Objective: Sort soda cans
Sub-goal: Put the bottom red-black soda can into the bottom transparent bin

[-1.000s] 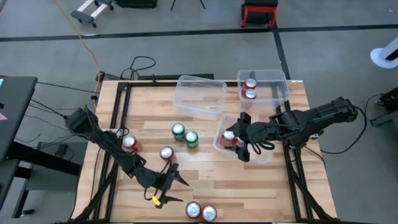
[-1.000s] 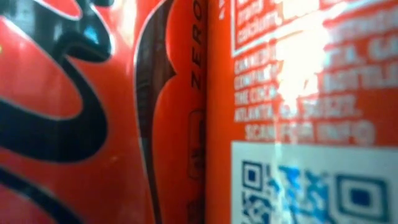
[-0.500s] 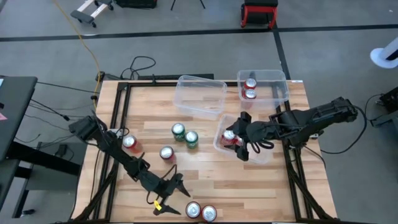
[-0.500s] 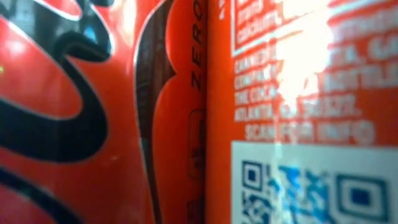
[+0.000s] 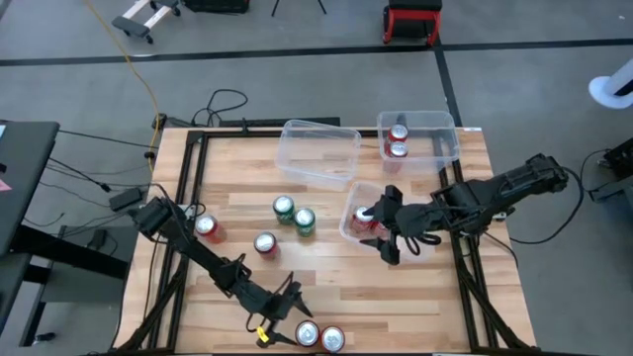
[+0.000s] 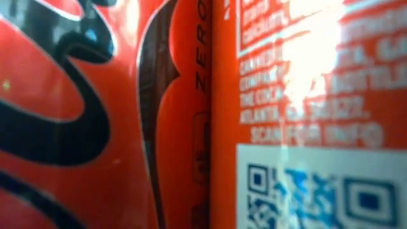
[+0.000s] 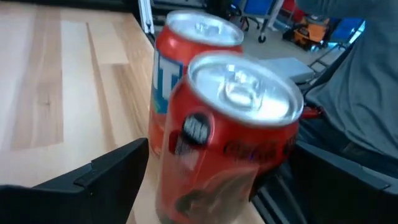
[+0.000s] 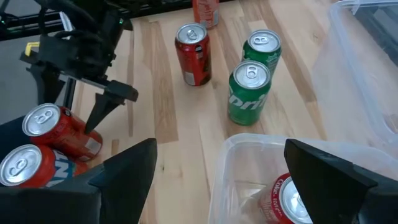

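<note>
Your left gripper (image 5: 290, 314) has moved down the tabletop (image 5: 326, 282) to the near edge. A second ago it was up by the lone red can (image 5: 265, 243) in the middle. Now it sits right beside the two red cans at the edge (image 5: 318, 337). Its fingers have spread wider on the way, and they are released now with nothing between them. In the left wrist view the closer red can (image 7: 224, 143) stands right between the fingers, with the other one (image 7: 186, 68) just behind it. So you look ready to grab that can next, I think.

Your right gripper (image 5: 388, 229) has slid a little lower. It is released too and hangs over the near bin (image 5: 348, 225), which has two red cans (image 5: 365, 217) in it. It holds nothing.

Here is where the other cans are. Two green cans (image 5: 294, 215) stand side by side in the middle of the tabletop. One more red can (image 5: 206, 228) is by the left side. Two red cans (image 5: 398, 140) are already in the far right bin (image 5: 445, 133). The far left bin (image 5: 318, 150) looks empty. So most of the sorting is not done yet.

You can read some words. The green cans say Sprite (image 8: 249, 93). The closer red can shows Coca-Cola writing in the left wrist view. In the low view, the two cans fill the whole picture, and you can read "ZERO" (image 6: 201, 63) and "ATLANTA" (image 6: 261, 114), with a square code (image 6: 318, 194) below.
</note>
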Controlling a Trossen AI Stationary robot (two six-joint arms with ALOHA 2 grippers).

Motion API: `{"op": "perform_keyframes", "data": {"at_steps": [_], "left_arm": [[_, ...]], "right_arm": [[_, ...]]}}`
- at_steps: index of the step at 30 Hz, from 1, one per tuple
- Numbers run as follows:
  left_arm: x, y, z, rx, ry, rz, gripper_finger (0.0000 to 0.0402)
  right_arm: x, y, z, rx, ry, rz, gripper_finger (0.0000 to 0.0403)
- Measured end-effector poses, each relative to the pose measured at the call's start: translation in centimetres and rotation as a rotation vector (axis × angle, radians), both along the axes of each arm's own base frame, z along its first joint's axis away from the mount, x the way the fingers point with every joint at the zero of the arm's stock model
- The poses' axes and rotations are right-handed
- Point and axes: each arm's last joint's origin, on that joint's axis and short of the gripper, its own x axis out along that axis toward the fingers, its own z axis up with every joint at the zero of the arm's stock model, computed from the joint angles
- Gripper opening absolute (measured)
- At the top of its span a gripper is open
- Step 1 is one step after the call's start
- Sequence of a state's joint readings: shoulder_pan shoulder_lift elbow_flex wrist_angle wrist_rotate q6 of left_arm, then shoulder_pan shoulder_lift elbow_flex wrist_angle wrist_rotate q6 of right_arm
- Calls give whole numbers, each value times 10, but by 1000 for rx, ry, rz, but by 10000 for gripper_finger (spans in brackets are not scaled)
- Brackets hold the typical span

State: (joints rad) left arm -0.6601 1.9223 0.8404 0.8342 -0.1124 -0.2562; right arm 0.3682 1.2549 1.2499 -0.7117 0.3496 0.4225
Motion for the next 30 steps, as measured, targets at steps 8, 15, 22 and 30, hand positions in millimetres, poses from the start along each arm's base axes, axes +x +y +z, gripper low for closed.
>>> {"op": "perform_keyframes", "data": {"at_steps": [8,15,22,30], "left_arm": [[12,-9,8,-13,-41,-2,379],[34,-20,-3,7,-37,10,379],[41,-20,-14,30,45,58,359],[39,-14,-6,124,66,134,294]], "right_arm": [[-1,2,-2,43,11,-32,369],[-4,10,-2,92,10,-41,369],[-11,25,-2,87,-8,-57,369],[-23,44,-5,89,-9,-65,361]]}}
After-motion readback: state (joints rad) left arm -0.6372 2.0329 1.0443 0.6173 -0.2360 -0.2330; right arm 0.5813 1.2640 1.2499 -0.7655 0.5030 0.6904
